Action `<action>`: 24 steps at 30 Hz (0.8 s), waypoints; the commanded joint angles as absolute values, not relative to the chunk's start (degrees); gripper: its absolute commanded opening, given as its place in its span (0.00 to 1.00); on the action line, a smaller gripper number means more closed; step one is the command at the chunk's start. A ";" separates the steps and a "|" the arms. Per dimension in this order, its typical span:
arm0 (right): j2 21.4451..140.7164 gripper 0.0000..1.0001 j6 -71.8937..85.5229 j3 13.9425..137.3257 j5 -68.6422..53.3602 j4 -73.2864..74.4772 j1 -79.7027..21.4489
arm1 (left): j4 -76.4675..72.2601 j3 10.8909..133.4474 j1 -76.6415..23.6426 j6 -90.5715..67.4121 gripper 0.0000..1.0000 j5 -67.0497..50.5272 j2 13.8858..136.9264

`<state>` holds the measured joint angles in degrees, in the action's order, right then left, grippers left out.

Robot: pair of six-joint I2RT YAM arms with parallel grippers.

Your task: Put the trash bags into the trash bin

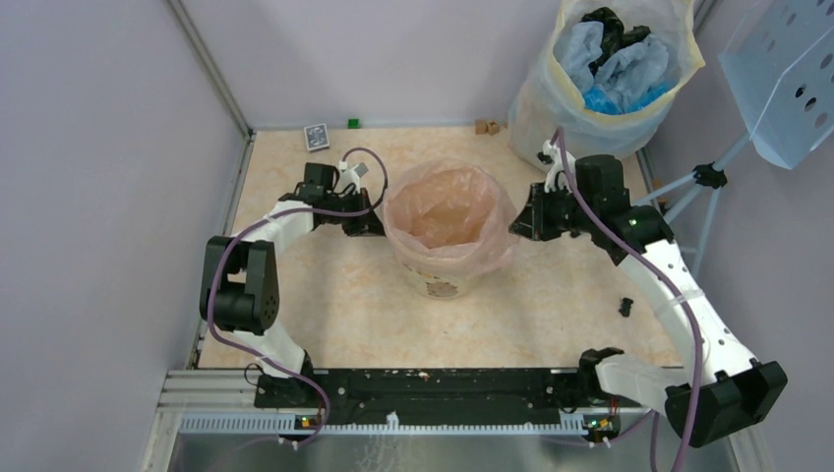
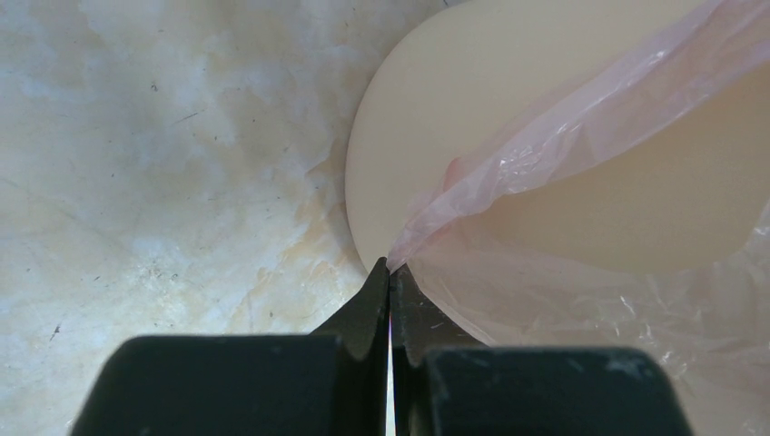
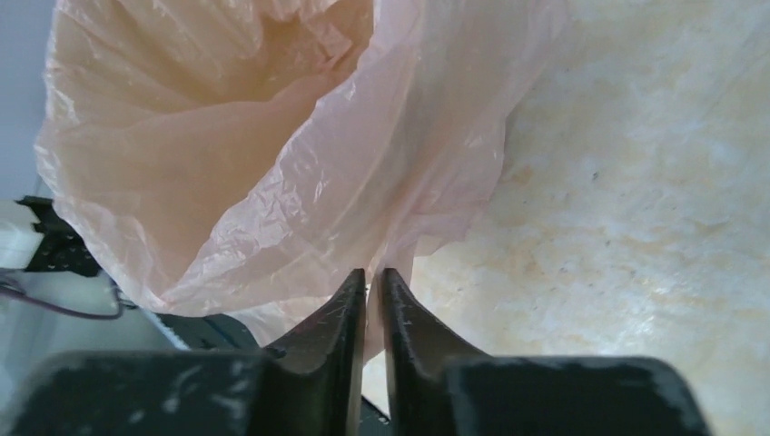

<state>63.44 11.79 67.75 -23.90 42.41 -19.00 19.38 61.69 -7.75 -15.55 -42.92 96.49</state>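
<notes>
Top external view: the trash bag (image 1: 447,211), a thin, crinkled, translucent pale-pink film, sits opened in the mouth of the trash bin (image 1: 440,285). Its rim is turned outward and droops over the bin's upper wall. The bin is a round, tapered, cream-yellow plastic bucket with a small print on its side. It stands upright near the middle of the surface (image 1: 325,305), between both arms.

The left end effector (image 1: 377,224) is at the bag's left edge. In the left wrist view its black wedge-shaped fingers are closed tip to tip, pinching a stretched fold of film just beside the bin's smooth wall.

The right end effector (image 1: 517,224) is at the bag's right edge. In the right wrist view its fingers are nearly together, clamping wrinkled film between them.

The surface is matte beige with marbled veining. A large whitish-yellow plastic bag (image 1: 551,118) holding crumpled blue and black material stands at the far right corner, apart from the bin.
</notes>
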 commanded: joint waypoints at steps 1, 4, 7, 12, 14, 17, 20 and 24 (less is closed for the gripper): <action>59.42 0.01 13.46 65.28 -25.65 41.17 -19.35 | 18.94 61.66 -7.47 -14.33 0.00 -42.71 94.04; 58.23 0.00 15.26 61.05 -25.58 38.10 -19.35 | 18.91 61.52 -7.47 -14.32 0.00 -42.25 94.19; 58.52 0.00 17.15 55.75 -25.47 33.90 -19.34 | 18.54 61.15 -7.47 -15.10 0.00 -42.52 94.77; 60.09 0.00 19.64 47.17 -21.71 25.70 -19.38 | 17.40 60.52 -7.47 -16.20 0.00 -43.76 95.52; 60.94 0.00 21.03 43.90 -18.60 21.84 -19.34 | 17.10 60.26 -7.49 -16.49 0.00 -43.88 95.62; 62.21 0.00 22.92 39.32 -17.02 14.85 -19.34 | 15.51 59.19 -7.47 -18.02 0.00 -44.82 95.88; 63.12 0.00 25.64 35.12 -17.16 7.70 -19.36 | 10.70 56.16 -7.47 -21.96 0.00 -46.16 95.23; 63.14 0.00 27.11 32.59 -16.70 2.05 -19.34 | 5.63 52.73 -7.47 -25.84 0.00 -46.10 92.61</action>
